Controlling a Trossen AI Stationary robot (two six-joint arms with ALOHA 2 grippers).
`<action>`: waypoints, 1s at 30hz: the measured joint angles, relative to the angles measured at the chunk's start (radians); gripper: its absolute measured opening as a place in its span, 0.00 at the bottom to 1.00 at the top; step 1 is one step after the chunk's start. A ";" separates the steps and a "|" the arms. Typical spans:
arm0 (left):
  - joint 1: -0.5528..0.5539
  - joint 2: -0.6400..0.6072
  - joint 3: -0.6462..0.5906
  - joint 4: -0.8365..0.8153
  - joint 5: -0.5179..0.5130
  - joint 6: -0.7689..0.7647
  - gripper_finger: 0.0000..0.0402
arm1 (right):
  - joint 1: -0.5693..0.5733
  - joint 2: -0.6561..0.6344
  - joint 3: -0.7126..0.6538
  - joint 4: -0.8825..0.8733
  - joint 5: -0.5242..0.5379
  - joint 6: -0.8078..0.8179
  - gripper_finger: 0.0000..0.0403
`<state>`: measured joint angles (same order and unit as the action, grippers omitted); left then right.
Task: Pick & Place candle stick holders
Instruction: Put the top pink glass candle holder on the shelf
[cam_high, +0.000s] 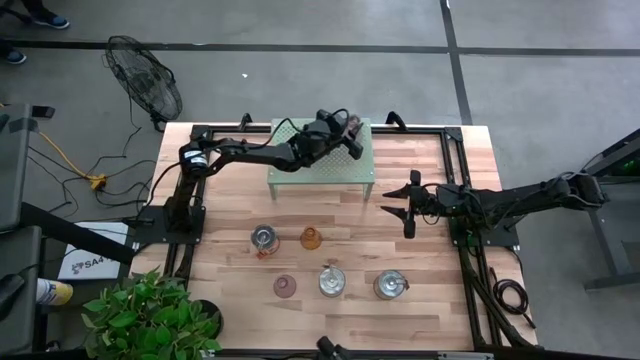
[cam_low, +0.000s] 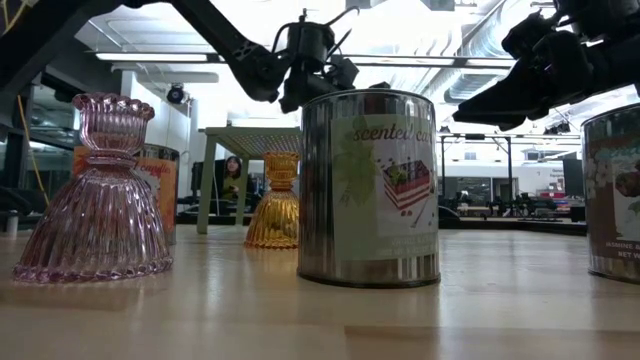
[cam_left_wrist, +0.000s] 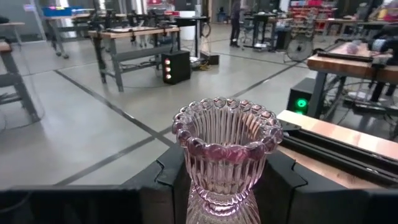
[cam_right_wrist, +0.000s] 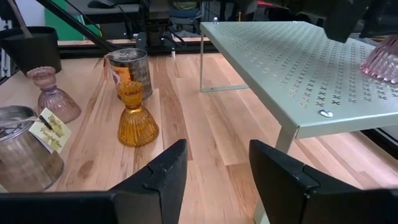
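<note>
A pale pink bell-shaped candle stick holder (cam_left_wrist: 227, 149) stands upright between the fingers of my left gripper (cam_high: 340, 125), which is shut on it over the far right part of the green perforated shelf (cam_high: 300, 165). The right wrist view shows this holder (cam_right_wrist: 382, 59) down at the shelf top. On the table stand an amber holder (cam_high: 311, 238), another pink holder (cam_high: 285, 286) and three metal candle tins (cam_high: 264, 238) (cam_high: 331, 280) (cam_high: 390, 285). My right gripper (cam_high: 400, 200) waits open at the table's right, beside the shelf. My left gripper pinches the pink holder between its two fingers at the narrow neck (cam_left_wrist: 205, 186) just under the scalloped cup. The fingers (cam_left_wrist: 168, 180) lie level and come from the table's left. The holder stays upright over the shelf; I cannot tell whether its base rests on it.
The shelf stands on thin legs (cam_right_wrist: 202, 68) at the table's far middle. Bare wood lies between the shelf and the row of holders and tins. A floor fan (cam_high: 145, 80) stands off the table's left side, and a potted plant stands on its near left corner.
</note>
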<state>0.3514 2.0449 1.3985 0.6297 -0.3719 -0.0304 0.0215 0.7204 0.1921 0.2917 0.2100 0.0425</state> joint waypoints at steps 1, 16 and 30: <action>0.001 0.000 0.007 -0.011 0.004 0.000 0.31 | 0.000 0.000 0.000 0.000 0.000 -0.001 0.42; 0.002 0.002 0.064 -0.110 -0.004 0.023 0.31 | 0.000 0.000 0.000 0.001 -0.003 0.001 0.42; 0.002 0.002 0.064 -0.117 -0.040 -0.052 0.34 | 0.000 0.000 0.000 0.001 -0.003 0.002 0.42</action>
<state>0.3534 2.0468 1.4624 0.5124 -0.4118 -0.0828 0.0216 0.7204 0.1921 0.2928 0.2070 0.0441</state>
